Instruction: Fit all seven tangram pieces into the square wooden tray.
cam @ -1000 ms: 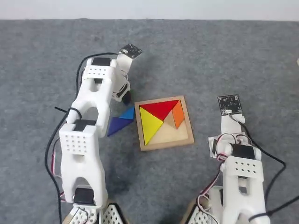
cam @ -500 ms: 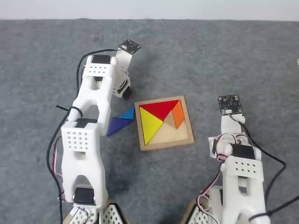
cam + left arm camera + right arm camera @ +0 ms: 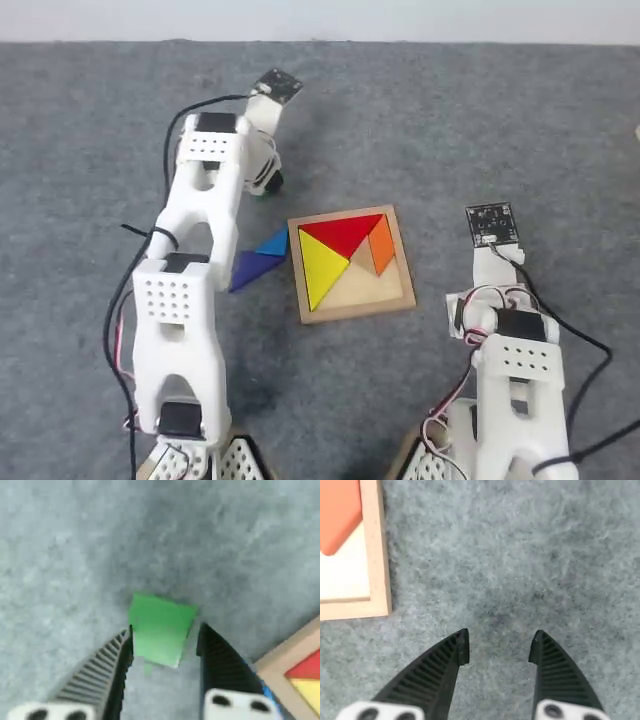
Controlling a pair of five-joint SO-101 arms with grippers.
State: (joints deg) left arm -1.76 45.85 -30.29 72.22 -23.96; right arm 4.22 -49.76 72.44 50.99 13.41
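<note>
The left end effector hangs with its fingers apart above the green square piece, over the grey bench. The right end effector hangs spread above the bench, with the wooden tray nearby, off to one side of it.

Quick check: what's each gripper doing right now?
Left gripper: jaws open over the green square, it seems.
Right gripper: jaws open, holding nothing.

- Green piece: in the high view, at 10 o'clock of the tray, the left end effector covers most of it.
- Orange piece: cut by the right wrist view's edge.
</note>
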